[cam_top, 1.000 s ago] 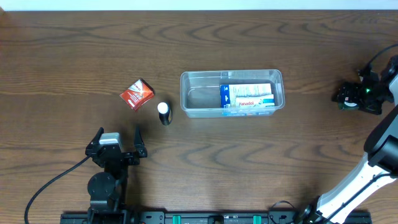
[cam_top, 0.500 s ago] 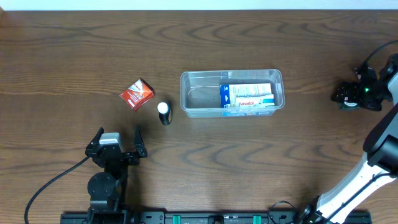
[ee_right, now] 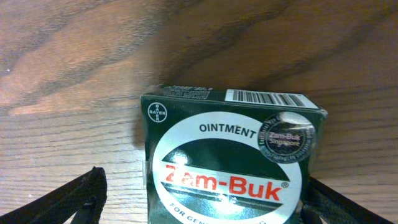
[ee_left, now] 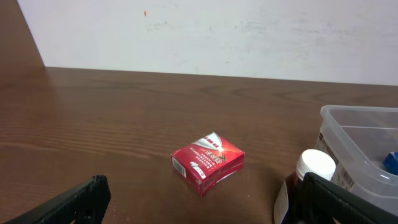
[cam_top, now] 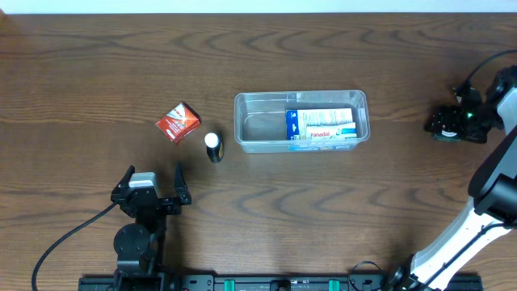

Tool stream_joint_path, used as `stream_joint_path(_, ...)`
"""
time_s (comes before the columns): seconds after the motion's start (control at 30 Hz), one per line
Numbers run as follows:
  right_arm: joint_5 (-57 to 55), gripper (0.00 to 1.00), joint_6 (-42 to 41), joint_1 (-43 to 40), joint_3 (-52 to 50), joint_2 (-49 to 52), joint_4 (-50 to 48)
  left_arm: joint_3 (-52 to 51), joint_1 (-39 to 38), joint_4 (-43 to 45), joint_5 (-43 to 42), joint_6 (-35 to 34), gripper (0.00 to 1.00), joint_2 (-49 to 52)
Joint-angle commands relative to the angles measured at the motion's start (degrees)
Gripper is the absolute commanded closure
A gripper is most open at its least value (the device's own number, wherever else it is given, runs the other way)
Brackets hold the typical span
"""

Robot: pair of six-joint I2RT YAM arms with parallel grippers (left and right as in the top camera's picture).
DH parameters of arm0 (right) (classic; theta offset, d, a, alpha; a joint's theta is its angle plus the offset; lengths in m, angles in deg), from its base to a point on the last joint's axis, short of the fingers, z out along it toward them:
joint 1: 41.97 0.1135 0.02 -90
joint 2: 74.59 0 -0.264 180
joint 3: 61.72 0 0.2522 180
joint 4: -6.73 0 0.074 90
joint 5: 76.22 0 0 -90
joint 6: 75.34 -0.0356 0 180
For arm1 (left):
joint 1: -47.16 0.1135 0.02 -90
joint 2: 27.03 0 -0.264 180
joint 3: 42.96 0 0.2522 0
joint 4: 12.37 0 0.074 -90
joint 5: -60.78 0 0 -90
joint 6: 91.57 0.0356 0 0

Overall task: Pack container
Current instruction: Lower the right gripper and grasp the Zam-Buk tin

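Two pincers stand open. We record the right pincer (cam_top: pixel 440 123), at the frame's right edge, shifted slightly leftward, jaws straddling the green ointment box (ee_right: pixel 227 162) on the desk (cam_top: pixel 81 73). The left pincer (cam_top: pixel 154 171) idles empty. The container (cam_top: pixel 266 94) sits centre frame; pickup looks imminent.

Overhead camera is looking straight down on the counter (cam_top: pixel 81 65) from high up, with the container (cam_top: pixel 300 121) near frame centre. Left wrist camera is sitting low, front-left of the container, facing the back wall (ee_left: pixel 249 31). Both are showing the container's left end and the red box (ee_left: pixel 208 163). Right wrist camera is pointing down, very close, at a green ointment box (ee_right: pixel 230 155) well right of the container.
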Motion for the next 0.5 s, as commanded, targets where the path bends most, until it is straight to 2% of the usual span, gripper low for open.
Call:
stream_joint_path(0.0,-1.1,0.11,-1.2,1.1,0.0,0.7,0.2,-1.8,0.4,-0.8,-0.6,1.0,0.02,-0.3)
stream_joint_path(0.13,-5.1,0.14,0.7,2.0,-0.1,0.7,-0.4,-1.8,0.4,-0.8,-0.6,1.0,0.02,-0.3)
stream_joint_path(0.33,-5.4,0.12,4.5,5.3,-1.7,0.7,-3.7,-1.8,0.4,-0.8,-0.6,1.0,0.02,-0.3)
stream_joint_path(0.47,-9.8,0.11,4.4,6.9,-3.7,0.7,-6.8,-1.8,0.4,-0.8,-0.6,1.0,0.02,-0.3)
